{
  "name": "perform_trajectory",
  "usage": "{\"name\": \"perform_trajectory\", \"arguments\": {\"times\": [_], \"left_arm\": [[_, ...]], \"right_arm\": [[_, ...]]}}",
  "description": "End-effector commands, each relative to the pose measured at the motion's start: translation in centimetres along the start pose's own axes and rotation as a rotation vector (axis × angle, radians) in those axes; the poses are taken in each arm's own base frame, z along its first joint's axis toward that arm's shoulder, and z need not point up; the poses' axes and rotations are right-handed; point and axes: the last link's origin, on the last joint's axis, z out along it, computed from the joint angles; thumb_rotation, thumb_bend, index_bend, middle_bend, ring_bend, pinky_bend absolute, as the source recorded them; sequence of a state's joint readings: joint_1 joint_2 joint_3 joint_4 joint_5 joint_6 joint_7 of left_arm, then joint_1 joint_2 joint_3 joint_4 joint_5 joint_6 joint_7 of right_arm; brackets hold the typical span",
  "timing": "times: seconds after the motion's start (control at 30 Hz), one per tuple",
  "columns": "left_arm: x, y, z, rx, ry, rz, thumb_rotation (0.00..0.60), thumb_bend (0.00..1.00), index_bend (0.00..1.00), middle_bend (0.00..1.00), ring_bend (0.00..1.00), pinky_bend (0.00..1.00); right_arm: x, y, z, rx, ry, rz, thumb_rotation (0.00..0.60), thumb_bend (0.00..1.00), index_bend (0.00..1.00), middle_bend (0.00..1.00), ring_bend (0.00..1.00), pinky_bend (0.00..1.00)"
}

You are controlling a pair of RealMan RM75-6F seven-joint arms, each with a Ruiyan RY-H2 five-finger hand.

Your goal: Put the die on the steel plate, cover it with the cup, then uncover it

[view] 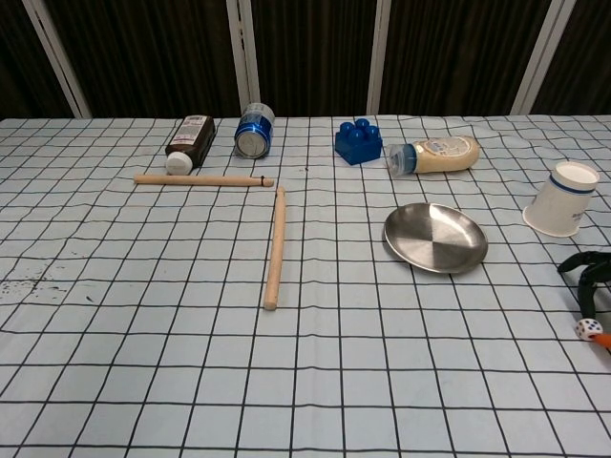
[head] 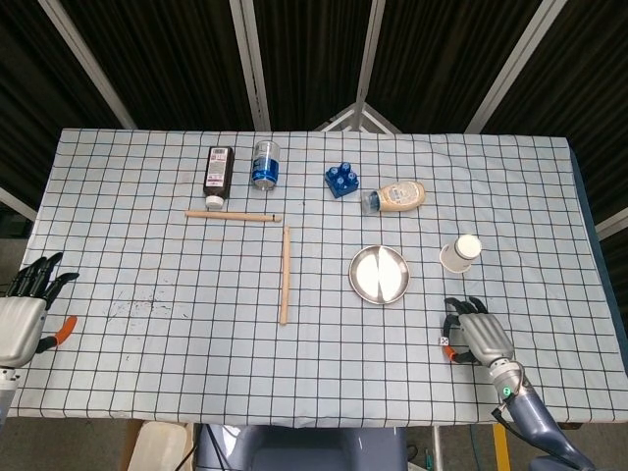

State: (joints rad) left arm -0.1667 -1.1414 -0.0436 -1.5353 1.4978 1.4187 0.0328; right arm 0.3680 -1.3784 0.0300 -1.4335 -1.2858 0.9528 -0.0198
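Two hands sit at the near edge of the checked tablecloth (head: 147,285). The left hand (head: 22,319), at the near left corner, holds nothing, its dark fingers spread and pointing away from the robot. The right hand (head: 476,334), at the near right, rests by the die (view: 590,328); its fingertips curl down around the small white cube, which lies on the cloth at their tips, but whether they actually pinch it cannot be told. Farther out, the steel plate (head: 379,274) lies bare near the middle, with the white cup (head: 460,252) standing just to its right. Left of the plate, two wooden sticks (head: 285,275) form an L. Along the far side lie a brown bottle (head: 217,171), a blue can (head: 265,164), a blue toy brick (head: 340,180) and a sauce bottle (head: 395,196) on its side.
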Motion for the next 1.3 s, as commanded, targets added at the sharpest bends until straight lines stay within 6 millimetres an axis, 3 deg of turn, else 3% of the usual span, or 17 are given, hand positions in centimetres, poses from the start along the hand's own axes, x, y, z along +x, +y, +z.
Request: {"name": "perform_trajectory", "arguments": {"times": [0.03, 0.33, 0.6, 0.8, 1.03, 1.3], "left_arm": [[0.0, 0.0, 0.0, 0.0, 0.002, -0.002, 0.6, 0.47, 0.21, 0.0, 0.0, 0.1], [0.2, -0.1, -0.1, 0.002, 0.004, -0.01, 0.6, 0.47, 0.21, 0.0, 0.0, 0.1], [0.4, -0.3, -0.2, 0.005, 0.01, -0.017, 0.6, 0.47, 0.21, 0.0, 0.0, 0.1], [0.4, -0.3, -0.2, 0.0, 0.008, -0.017, 0.6, 0.47, 0.21, 0.0, 0.0, 0.1], [0.5, -0.4, -0.1, 0.007, 0.017, -0.021, 0.6, 0.47, 0.21, 0.0, 0.0, 0.1], [0.5, -0.7, 0.1, 0.022, 0.021, -0.021, 0.6, 0.47, 0.21, 0.0, 0.0, 0.1]], "right_arm": [[0.1, -0.1, -0.2, 0.003, 0.005, 0.001, 0.6, 0.47, 0.59, 0.15, 0.16, 0.0], [2.4, -1.3, -1.7, 0.041, 0.072, -0.015, 0.6, 0.47, 0.59, 0.15, 0.15, 0.0], [5.0, -4.9, -2.7, 0.133, 0.128, -0.039, 0.6, 0.47, 0.59, 0.16, 0.16, 0.0], [6.9, -7.4, -0.1, 0.169, 0.128, -0.077, 0.6, 0.47, 0.59, 0.16, 0.17, 0.0], [9.0, -9.9, 4.3, 0.193, 0.142, -0.09, 0.6, 0.47, 0.6, 0.16, 0.18, 0.0], [9.1, -10.9, 8.7, 0.181, 0.109, -0.066, 0.6, 0.47, 0.6, 0.16, 0.18, 0.0]]}}
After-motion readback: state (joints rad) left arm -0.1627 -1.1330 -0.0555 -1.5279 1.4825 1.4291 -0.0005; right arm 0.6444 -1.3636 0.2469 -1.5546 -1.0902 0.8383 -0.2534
